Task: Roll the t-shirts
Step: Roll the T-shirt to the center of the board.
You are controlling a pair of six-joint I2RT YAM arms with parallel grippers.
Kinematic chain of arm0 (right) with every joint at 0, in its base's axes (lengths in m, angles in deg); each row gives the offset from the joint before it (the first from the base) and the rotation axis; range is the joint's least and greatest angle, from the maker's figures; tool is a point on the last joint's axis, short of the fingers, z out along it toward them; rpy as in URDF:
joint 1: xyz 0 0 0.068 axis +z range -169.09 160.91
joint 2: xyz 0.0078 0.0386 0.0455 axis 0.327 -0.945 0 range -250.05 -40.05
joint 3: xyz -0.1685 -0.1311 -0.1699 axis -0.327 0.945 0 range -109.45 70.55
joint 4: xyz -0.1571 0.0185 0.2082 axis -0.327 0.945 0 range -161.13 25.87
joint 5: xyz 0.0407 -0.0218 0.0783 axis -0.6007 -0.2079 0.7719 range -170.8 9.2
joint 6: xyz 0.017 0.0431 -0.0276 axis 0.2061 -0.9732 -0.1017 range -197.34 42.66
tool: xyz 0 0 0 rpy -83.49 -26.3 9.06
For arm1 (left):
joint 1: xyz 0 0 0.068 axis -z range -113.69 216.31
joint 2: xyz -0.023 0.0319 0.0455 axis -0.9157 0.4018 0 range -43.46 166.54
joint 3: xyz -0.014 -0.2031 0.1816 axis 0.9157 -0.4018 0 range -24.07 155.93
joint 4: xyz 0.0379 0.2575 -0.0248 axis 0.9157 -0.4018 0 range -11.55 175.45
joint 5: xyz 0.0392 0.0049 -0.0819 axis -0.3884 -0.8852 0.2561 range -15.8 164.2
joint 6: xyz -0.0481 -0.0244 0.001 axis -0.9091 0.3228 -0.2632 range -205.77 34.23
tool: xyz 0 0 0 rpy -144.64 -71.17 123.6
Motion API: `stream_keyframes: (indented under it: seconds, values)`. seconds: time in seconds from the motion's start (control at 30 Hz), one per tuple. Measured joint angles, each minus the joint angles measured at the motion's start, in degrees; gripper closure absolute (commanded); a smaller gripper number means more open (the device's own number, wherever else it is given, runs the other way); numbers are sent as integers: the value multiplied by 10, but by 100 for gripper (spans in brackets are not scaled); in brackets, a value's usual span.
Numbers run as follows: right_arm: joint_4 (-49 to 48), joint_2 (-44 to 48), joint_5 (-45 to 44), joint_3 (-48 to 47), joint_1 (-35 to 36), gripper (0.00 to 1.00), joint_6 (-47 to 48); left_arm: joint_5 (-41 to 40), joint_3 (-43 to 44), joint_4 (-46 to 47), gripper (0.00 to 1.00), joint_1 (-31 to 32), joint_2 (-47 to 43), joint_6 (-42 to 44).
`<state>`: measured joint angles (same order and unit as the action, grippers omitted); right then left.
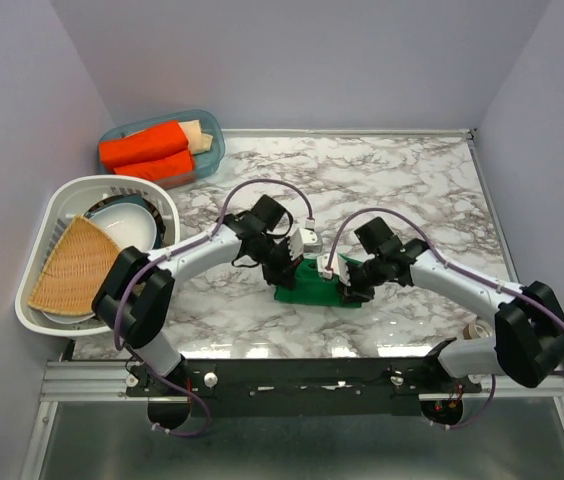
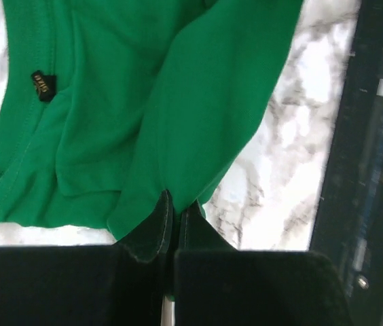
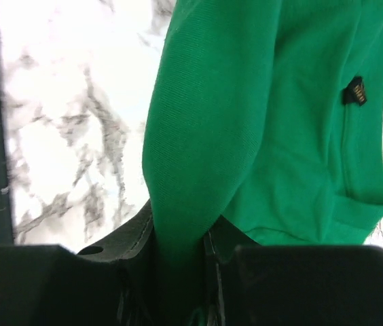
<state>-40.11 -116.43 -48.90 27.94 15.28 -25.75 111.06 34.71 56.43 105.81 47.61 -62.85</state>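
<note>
Top external: t-shirt (image 1: 303, 291) near table edge (image 1: 262, 346)

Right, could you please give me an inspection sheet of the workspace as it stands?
surface: marble-patterned table.
job's things: green t-shirt bunched at the near middle; orange rolls and a beige roll in a clear bin, far left.
clutter: white basket holding a bowl and a woven fan-shaped mat.
grippers: left gripper, jaws shut on the shirt's edge; right gripper, jaws shut on a thick fold.
cables: purple cables looping above the table.
surroundings: lavender walls; metal rail at the near edge.
</note>
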Motion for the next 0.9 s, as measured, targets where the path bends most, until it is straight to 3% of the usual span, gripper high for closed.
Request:
stream_keyframes:
  seconds: [0.2,0.53,0.9]
  values:
    - [109,-63,60,-87,-40,84,41,100,116,-158,100,-41,85,74]
    - [244,-246,135,-198,-99,84,109,149,274,-319,100,-68,248,151]
    - [389,-423,186,-345,-146,83,153,168,347,-386,99,-99,334,181]
